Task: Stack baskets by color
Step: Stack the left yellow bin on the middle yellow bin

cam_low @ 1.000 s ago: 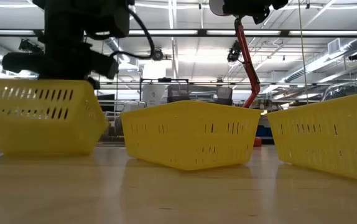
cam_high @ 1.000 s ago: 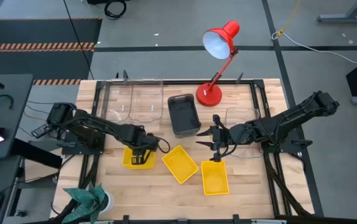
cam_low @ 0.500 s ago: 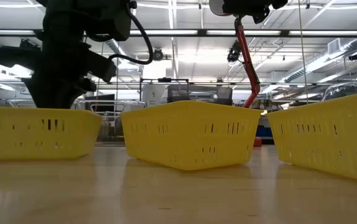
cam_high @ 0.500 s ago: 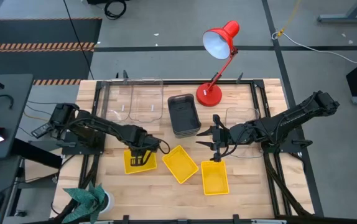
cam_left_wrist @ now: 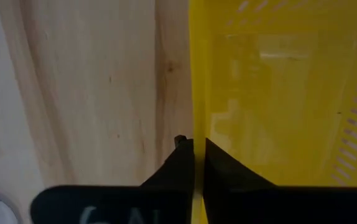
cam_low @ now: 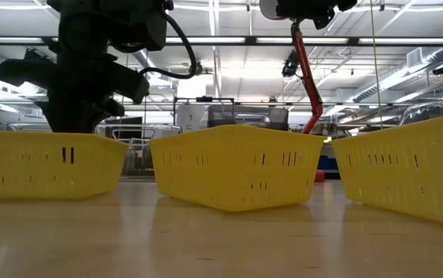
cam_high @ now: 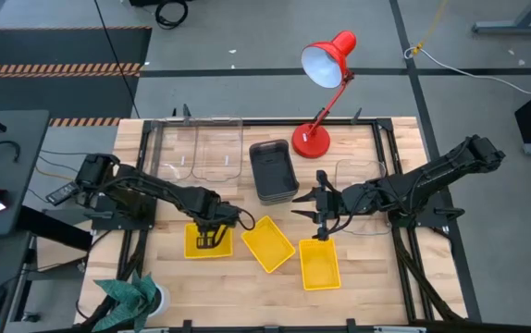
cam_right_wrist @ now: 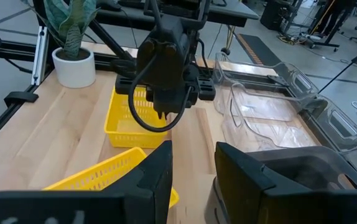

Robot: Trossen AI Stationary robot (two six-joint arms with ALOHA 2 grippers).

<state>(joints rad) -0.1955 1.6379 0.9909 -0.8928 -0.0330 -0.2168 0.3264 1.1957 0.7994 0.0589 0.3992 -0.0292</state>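
Pinching a yellow basket (cam_high: 207, 240) wall: your left gripper (cam_left_wrist: 196, 163) is clenched on it.
Your right gripper (cam_high: 324, 215), jaws apart and empty, hovers by another yellow basket (cam_high: 319, 264) on the table (cam_high: 159, 264).

High view: overhead, slanting down on the whole counter (cam_high: 358, 277). Low view: counter height, level, close. Left wrist: very close, facing the counter. Right wrist: forward. All share the yellow basket (cam_high: 206, 239).

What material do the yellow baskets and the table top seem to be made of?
Yellow baskets: probably moulded plastic, smooth and slightly glossy, with thin walls pierced by rows of slots. Table top: apparently light wood with a smooth sheen, showing grain lines and faint reflections.
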